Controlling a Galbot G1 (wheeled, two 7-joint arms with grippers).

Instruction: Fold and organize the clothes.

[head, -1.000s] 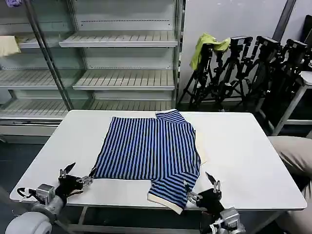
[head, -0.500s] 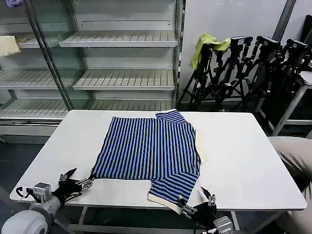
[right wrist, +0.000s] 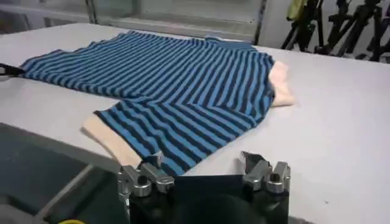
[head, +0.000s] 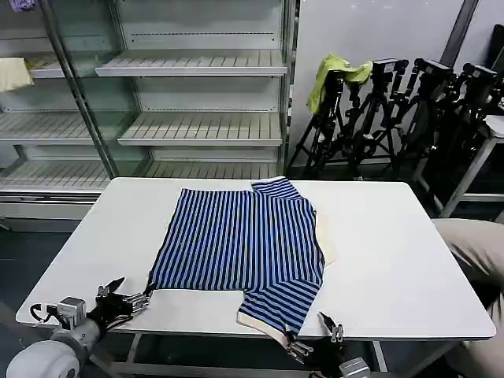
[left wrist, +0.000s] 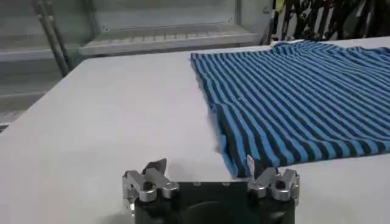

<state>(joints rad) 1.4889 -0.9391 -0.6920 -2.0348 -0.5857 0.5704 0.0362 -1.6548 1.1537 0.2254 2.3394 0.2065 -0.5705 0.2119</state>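
The blue and navy striped shirt (head: pixel 244 240) lies flat on the white table (head: pixel 394 236), partly folded, with one cream-cuffed sleeve (head: pixel 268 323) at the front edge. My left gripper (head: pixel 130 293) stands open at the shirt's front-left corner (left wrist: pixel 231 164). One of its fingers (left wrist: pixel 262 173) is right beside the hem, and nothing is held between them. My right gripper (head: pixel 311 335) is open, low at the table's front edge just before the sleeve cuff (right wrist: pixel 109 137). The cream collar (right wrist: pixel 280 85) shows on the right side of the shirt (right wrist: pixel 183 79).
Empty metal shelves (head: pixel 197 126) stand behind the table. A pale beige cloth (head: pixel 12 72) lies on a left shelf. Black tripods (head: pixel 409 102) are clustered at the back right, one draped with a yellow-green cloth (head: pixel 335 71). Bare tabletop lies on both sides of the shirt.
My right gripper has drawn back and sunk lower toward the table's front edge. The left gripper has hardly shifted. The shirt has not moved.
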